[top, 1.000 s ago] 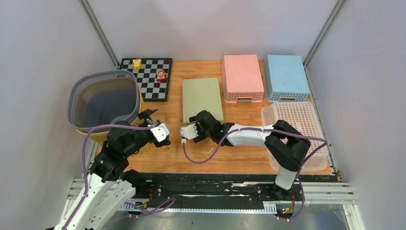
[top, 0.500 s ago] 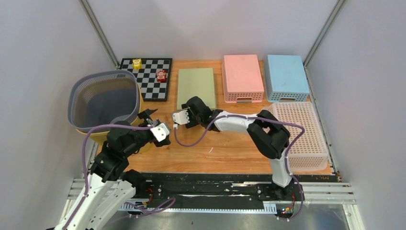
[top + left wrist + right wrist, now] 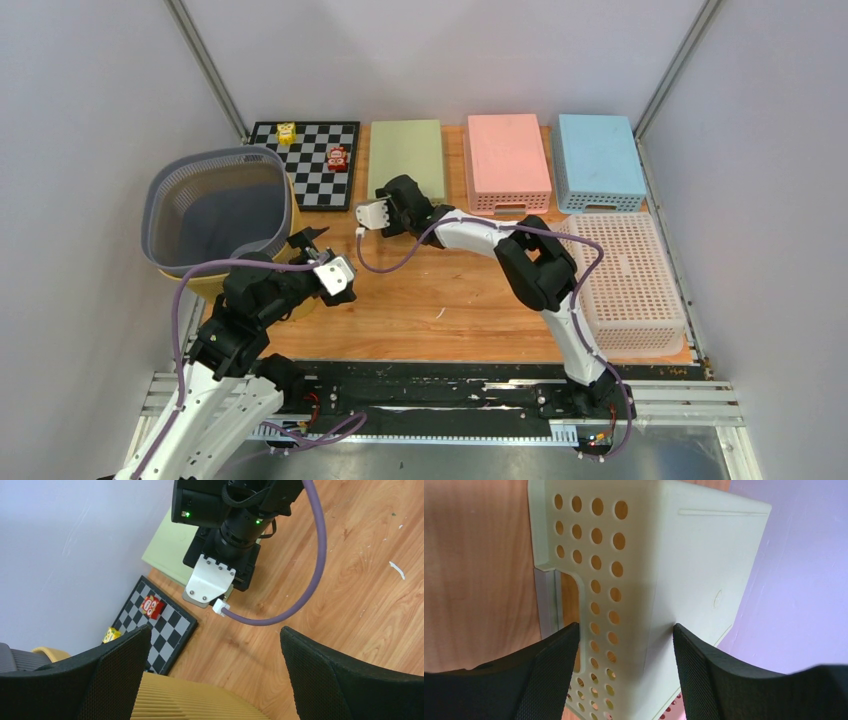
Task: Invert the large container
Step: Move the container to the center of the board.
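1. The big grey basket [image 3: 220, 215] is at the left edge of the table [image 3: 450, 300], open side up. It is nested in a yellow ribbed basket [image 3: 215, 285].
2. The left claw [image 3: 215, 632] is spread wide with nothing between the fingers. It hangs just right of the two baskets, over the yellow one's ribbed wall and bare wood, not touching the grey basket.
3. The right claw [image 3: 624, 630] is also spread. It straddles the near end wall of the green box [image 3: 407, 155], by the handle cut-out. I cannot tell if the pads touch the box.
4. The green box sits bottom-up at the far edge, in a row with a pink box [image 3: 507, 160] and a blue box [image 3: 598, 160], both also bottom-up.
5. A white perforated basket [image 3: 625, 280] sits on the right side, beside the right arm.
6. A chessboard [image 3: 305, 185] is at far left, behind the grey basket. It carries a yellow toy piece [image 3: 286, 132] and a red one [image 3: 338, 157].
7. The red piece has a printed face, too small to read.
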Robot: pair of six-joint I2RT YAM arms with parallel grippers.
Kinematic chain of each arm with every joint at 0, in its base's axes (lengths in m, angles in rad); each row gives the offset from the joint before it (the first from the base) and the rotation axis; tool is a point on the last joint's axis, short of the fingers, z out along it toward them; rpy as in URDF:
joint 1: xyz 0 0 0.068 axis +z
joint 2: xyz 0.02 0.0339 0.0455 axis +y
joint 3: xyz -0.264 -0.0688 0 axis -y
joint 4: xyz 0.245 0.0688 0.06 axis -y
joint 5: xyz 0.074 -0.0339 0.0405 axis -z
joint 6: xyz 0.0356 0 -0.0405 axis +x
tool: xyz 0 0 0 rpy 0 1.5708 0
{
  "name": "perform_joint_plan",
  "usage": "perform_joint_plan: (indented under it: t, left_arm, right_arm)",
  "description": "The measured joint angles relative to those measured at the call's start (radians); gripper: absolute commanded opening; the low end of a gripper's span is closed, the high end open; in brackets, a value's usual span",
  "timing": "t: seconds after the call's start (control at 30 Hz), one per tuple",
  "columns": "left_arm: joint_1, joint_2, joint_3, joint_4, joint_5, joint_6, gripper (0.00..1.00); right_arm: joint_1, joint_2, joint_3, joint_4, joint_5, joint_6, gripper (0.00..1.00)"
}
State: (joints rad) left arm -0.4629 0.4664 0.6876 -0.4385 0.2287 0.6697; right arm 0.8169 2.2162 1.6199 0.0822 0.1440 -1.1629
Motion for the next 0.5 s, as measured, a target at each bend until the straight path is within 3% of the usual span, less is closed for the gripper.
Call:
perform_joint_plan:
  t: [0.5]
  left_arm:
    - [0.003,0.002,-0.006,0.011,0.001,0.004,1.00]
  right_arm:
    - [-0.015,0.098,0.142,-0.031,0.064,-0.012,0.76]
